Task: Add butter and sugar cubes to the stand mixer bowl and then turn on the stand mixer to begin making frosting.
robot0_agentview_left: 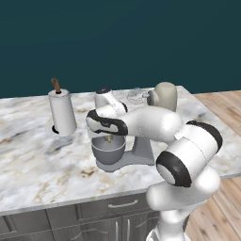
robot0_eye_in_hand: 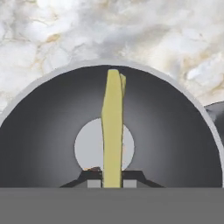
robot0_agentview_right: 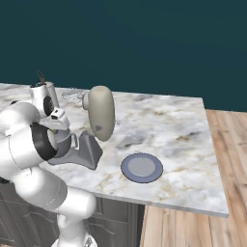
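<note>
The gripper hangs just above the bowl, looking straight down into it, with its jaws pinched narrow on the butter. The pale yellow stick runs out from between the two fingertips across the middle of the bowl, over the light round patch of its floor, so it is held over the bowl's mouth. A small tan speck sits just beside the fingertip on one side, at the edge of that round patch; whether it is one of the sugar cubes cannot be told. In the left base view the gripper sits right over the bowl, a bit of yellow butter showing below the hand. The bowl rests on the mixer, whose beige head is tilted back, behind and beyond the jaws. Well off to one side of the jaws stands a paper-towel roll on the counter. In the right base view a plate lies on the counter, well apart from the jaws, past the mixer.
</note>
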